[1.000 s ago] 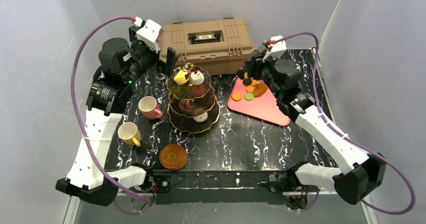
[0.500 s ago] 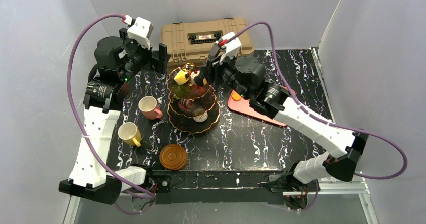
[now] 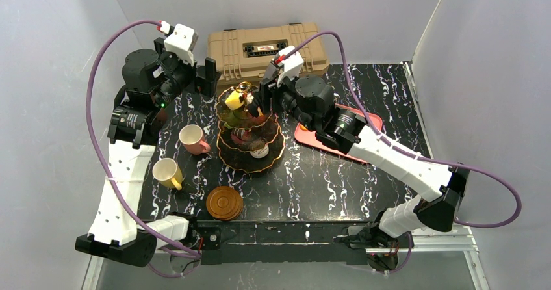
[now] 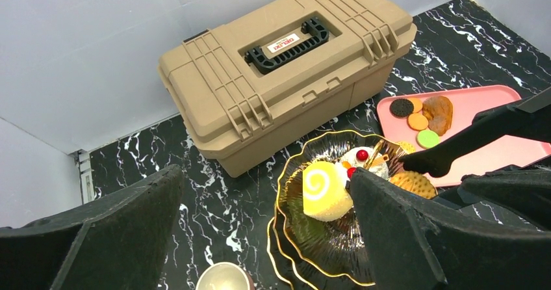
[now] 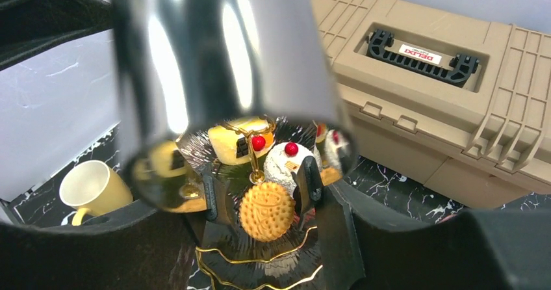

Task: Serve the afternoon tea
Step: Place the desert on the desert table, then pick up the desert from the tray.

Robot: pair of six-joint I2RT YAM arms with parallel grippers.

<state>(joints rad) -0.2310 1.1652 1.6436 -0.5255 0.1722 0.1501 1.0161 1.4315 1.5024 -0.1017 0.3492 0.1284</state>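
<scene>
The three-tier black stand (image 3: pixel 250 144) with gold rims stands mid-table. Its top tier holds a yellow swirl cake (image 4: pixel 323 189) and a white cherry-topped cake (image 5: pixel 286 163). My right gripper (image 3: pixel 255 108) reaches over that top tier. In the right wrist view a round golden biscuit (image 5: pixel 266 210) lies on the tier between the fingers of the right gripper (image 5: pixel 260 186), with a gap on each side. My left gripper (image 3: pixel 208 75) hovers open and empty behind the stand's left side. A pink cup (image 3: pixel 192 138), a yellow cup (image 3: pixel 167 171) and stacked brown saucers (image 3: pixel 224 202) sit left and front of the stand.
A tan toolbox (image 3: pixel 266 49) stands shut at the back, close behind both grippers. A pink tray (image 4: pixel 494 147) with several biscuits and macarons (image 4: pixel 422 118) lies right of the stand, partly under my right arm.
My right arm swung left from the pink tray to the stand's top tier, and its jaws have widened around the biscuit. My left gripper drew back slightly to the left.
</scene>
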